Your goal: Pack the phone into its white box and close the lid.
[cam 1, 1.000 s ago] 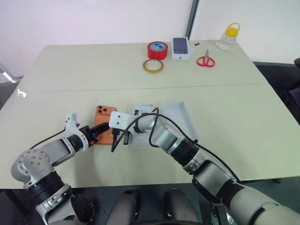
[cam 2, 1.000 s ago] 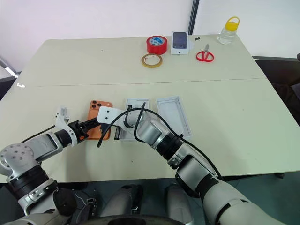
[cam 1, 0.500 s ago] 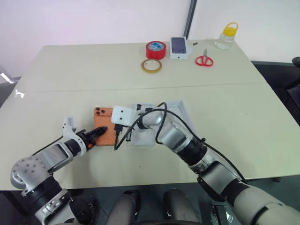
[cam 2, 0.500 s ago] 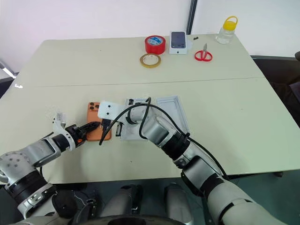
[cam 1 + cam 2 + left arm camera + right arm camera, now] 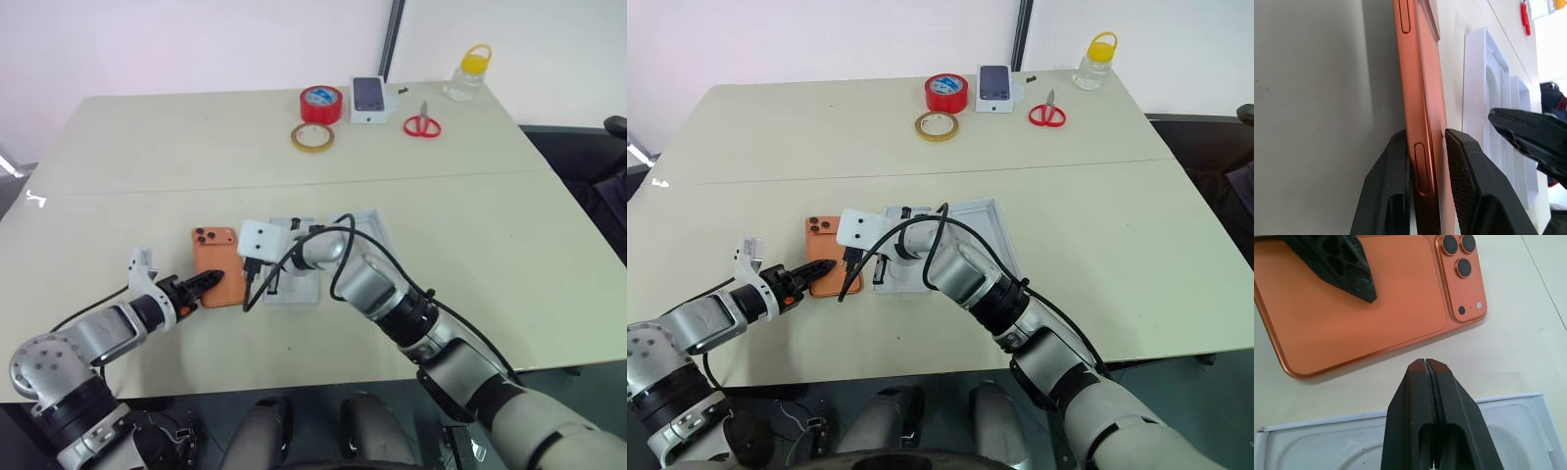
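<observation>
Left gripper (image 5: 1426, 161) now closed on phone (image 5: 217, 277) edge, half open second ago. Phone on table (image 5: 147, 176) beside box (image 5: 294, 284), unpacked. Right gripper (image 5: 1426, 363) shut, empty. Lift judged next.

The left pincer (image 5: 1426, 161) clamps the phone (image 5: 1420, 88) edgewise; the right pincer (image 5: 1428, 369) hovers pressed shut, angled downward.

Two head cameras look forward and down over the whole table (image 5: 470, 235); each wrist camera looks close along its own fingers, both sharing the orange phone (image 5: 1356, 303).
</observation>
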`<state>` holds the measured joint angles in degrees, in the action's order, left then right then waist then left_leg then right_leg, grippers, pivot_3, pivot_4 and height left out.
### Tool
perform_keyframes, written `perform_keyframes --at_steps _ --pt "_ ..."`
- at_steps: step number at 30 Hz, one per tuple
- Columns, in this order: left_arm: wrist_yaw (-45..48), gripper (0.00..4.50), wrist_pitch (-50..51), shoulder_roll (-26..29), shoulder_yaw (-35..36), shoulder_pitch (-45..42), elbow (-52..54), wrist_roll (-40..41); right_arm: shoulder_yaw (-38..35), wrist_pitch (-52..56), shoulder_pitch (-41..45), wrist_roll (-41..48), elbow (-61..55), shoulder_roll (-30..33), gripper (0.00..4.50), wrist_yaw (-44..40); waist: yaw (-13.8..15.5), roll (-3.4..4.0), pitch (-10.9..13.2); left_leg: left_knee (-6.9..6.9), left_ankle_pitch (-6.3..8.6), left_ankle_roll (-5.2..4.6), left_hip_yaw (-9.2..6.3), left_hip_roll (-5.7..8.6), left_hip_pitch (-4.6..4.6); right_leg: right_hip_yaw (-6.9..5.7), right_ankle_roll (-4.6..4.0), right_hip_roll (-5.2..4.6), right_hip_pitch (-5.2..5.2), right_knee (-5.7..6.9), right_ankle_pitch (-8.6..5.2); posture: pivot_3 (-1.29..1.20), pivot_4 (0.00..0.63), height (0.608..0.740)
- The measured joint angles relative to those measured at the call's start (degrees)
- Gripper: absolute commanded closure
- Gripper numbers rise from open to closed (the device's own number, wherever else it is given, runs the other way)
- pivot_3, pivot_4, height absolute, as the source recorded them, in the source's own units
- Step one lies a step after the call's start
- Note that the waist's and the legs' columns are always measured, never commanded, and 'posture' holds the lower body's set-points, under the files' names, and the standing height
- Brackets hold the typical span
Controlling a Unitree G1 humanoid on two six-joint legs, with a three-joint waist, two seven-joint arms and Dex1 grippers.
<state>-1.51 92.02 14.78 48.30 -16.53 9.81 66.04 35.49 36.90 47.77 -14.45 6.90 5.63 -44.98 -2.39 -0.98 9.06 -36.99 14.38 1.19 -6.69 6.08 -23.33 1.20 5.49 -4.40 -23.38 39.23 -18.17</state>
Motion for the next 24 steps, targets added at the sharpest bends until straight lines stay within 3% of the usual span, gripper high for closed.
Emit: perform_keyframes --at_steps 1,5,11,17,20,24 --pt "-0.5 3.36 0.0 0.0 0.0 0.0 -0.1 0.8 0.0 0.0 0.0 0.0 0.0 0.0 4.5 0.0 0.0 0.0 0.0 0.0 0.0 0.0 0.0 0.0 0.0 0.0 0.0 0.0 0.0 0.0 0.0 0.0 0.15 0.74" --pt "-1.2 4.47 0.0 0.0 0.4 -0.2 -0.2 4.5 0.0 0.0 0.0 0.1 0.0 0.0 4.5 0.1 0.0 0.0 0.0 0.0 0.0 0.0 0.0 0.0 0.0 0.0 0.0 0.0 0.0 0.0 0.0 0.0 0.15 0.74" --pt "-4.2 4.47 -0.3 0.7 0.2 0.4 -0.3 8.0 0.0 0.2 0.0 0.1 -0.2 0.2 4.5 0.1 -0.2 -0.01 0.0 0.0 -0.01 0.01 0.02 -0.02 0.01 0.03 0.0 0.02 0.02 0.02 0.0 0.0 0.15 0.74" --pt "-14.9 4.47 -10.0 2.8 0.5 0.5 -5.8 20.3 -1.6 1.6 -0.1 1.5 -5.0 3.0 4.5 -1.0 0.1 -0.14 0.1 -0.04 -0.01 0.01 0.0 -0.02 -0.06 0.02 0.0 0.0 -0.01 0.01 0.0 0.0 0.15 0.74" --pt "-19.9 4.47 -15.8 5.7 -2.9 0.3 -5.7 28.0 -5.3 3.2 -0.5 4.0 -10.2 6.8 4.5 -3.2 0.6 -0.18 0.1 -0.04 0.0 0.01 -0.01 0.0 -0.08 0.01 0.0 -0.02 0.01 -0.03 0.0 0.0 0.15 0.74" --pt "-25.5 4.47 -21.7 6.9 -13.4 -0.1 -4.0 36.8 -12.2 4.7 -1.4 8.8 -17.4 14.4 4.5 -7.4 1.9 -0.22 0.1 -0.1 0.04 -0.07 0.0 0.07 -0.09 0.01 0.01 -0.09 0.03 -0.16 0.0 0.0 0.15 0.74"
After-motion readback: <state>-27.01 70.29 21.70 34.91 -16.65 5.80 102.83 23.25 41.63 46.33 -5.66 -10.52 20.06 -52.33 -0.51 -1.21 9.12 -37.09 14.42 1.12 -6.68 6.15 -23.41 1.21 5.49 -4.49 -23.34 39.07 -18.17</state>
